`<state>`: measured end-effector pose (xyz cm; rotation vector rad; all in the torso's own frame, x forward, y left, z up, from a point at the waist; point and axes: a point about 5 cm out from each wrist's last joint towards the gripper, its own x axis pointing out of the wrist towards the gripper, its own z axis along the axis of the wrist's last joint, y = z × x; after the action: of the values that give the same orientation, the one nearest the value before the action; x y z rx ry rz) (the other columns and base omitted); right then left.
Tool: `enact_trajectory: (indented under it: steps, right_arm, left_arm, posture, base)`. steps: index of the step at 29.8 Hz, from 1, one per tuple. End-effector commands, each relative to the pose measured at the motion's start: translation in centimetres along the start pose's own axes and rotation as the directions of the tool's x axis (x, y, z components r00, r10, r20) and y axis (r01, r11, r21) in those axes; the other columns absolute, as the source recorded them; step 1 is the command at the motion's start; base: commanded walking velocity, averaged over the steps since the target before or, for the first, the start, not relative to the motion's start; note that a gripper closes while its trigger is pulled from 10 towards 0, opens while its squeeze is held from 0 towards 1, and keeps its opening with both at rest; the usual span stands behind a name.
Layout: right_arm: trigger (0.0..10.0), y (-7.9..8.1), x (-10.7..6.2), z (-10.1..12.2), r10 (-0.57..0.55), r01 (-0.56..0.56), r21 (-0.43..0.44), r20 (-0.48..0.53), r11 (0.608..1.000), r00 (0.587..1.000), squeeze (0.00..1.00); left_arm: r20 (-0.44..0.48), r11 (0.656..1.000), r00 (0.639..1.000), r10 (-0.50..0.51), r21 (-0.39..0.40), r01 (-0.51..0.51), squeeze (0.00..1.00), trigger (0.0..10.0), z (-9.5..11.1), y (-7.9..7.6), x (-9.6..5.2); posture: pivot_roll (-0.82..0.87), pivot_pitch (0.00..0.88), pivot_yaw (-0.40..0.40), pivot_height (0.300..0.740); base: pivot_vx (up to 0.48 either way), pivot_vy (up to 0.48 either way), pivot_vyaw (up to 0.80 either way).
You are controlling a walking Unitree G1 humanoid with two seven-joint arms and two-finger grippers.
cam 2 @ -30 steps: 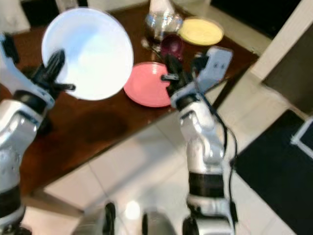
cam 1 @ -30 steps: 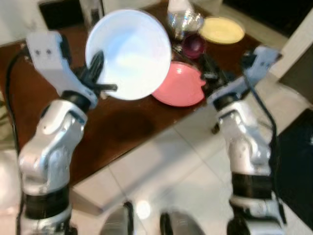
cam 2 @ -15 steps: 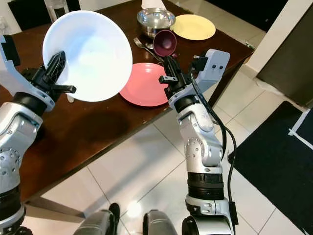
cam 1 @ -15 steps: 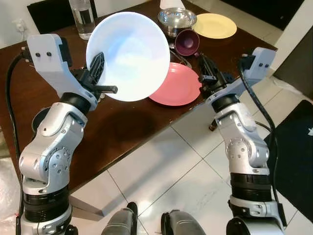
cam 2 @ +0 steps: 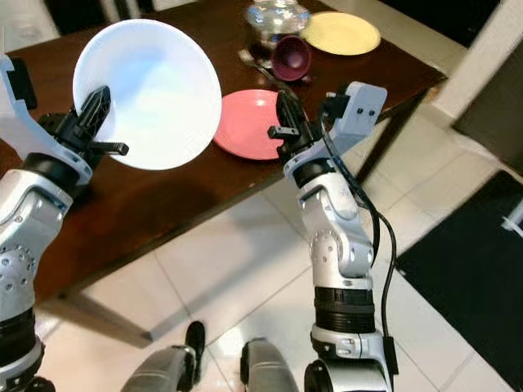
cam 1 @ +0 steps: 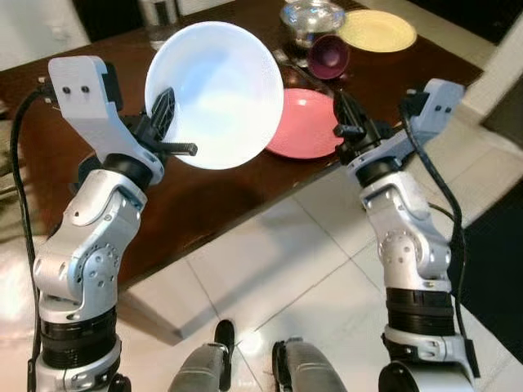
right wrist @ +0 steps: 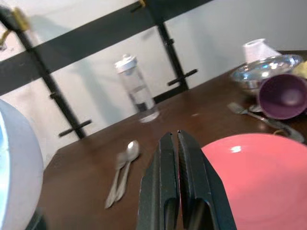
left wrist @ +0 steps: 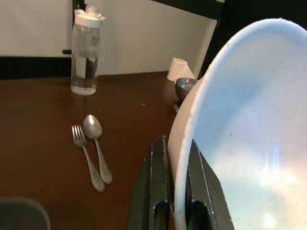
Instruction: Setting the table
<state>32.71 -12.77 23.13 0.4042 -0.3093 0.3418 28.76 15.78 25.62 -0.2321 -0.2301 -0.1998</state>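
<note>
At the bottom edge of the left eye view the robot's feet (cam 1: 245, 371) stand on a pale tiled floor (cam 1: 270, 261), just short of the near edge of a dark brown wooden table (cam 1: 204, 196) that runs across the upper half of the frame. In the upper left, the left gripper (cam 1: 163, 131) is raised above the table and clamps the rim of a large white bowl (cam 1: 214, 94), which is held tilted up on edge with its face toward the camera; in the left wrist view its two black fingers (left wrist: 158, 191) sit on either side of the rim, pressed tight against it. To the right of centre, the right gripper (cam 1: 343, 122) hovers at the near edge of a pink plate (cam 1: 306, 135) that lies flat on the table; in the right wrist view its fingers (right wrist: 165, 191) are pressed together with nothing between them. Past the pink plate, toward the upper right, a purple cup (cam 1: 329, 55) lies tipped on its side with its mouth facing the camera, and just behind it stands a silver bowl (cam 1: 310, 15). To the right of the bowl lies a yellow plate (cam 1: 377, 29). In the left wrist view a fork (left wrist: 86, 155) and a spoon (left wrist: 98, 153) lie side by side on the bare wood, and further back a clear water bottle (left wrist: 85, 52) stands upright near the far edge, by the white wall.
</note>
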Motion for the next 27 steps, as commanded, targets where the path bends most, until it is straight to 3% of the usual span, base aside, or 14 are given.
enact_trajectory:
  steps: [1,22,27]
  right_arm:
    - [10.0,-0.3,-0.18,-0.02,-0.017,0.017,0.002,0.0,1.0,1.0,0.0]
    - [10.0,-0.6,-0.09,0.05,-0.047,0.047,0.007,0.002,0.999,0.999,0.0]
    - [10.0,-0.63,-0.09,0.01,-0.046,0.046,0.004,-0.003,0.999,0.999,0.0]
  left_arm:
    - [-0.004,1.0,1.0,-0.009,0.001,0.009,0.0,10.0,0.01,-0.26,0.09]
    - [-0.011,1.0,1.0,0.001,-0.003,-0.001,0.0,10.0,-0.14,-0.08,0.21]
    - [-0.035,1.0,0.999,0.017,0.011,-0.017,0.0,10.0,-0.49,0.03,0.31]
  posture:
    - [-0.06,0.055,0.028,0.74]
    - [-0.06,0.054,0.029,0.74]
    - [-0.07,0.05,0.03,0.74]
  base:
    - [-0.315,0.0,0.0]
    - [-0.311,0.0,0.0]
    - [-0.05,0.0,0.0]
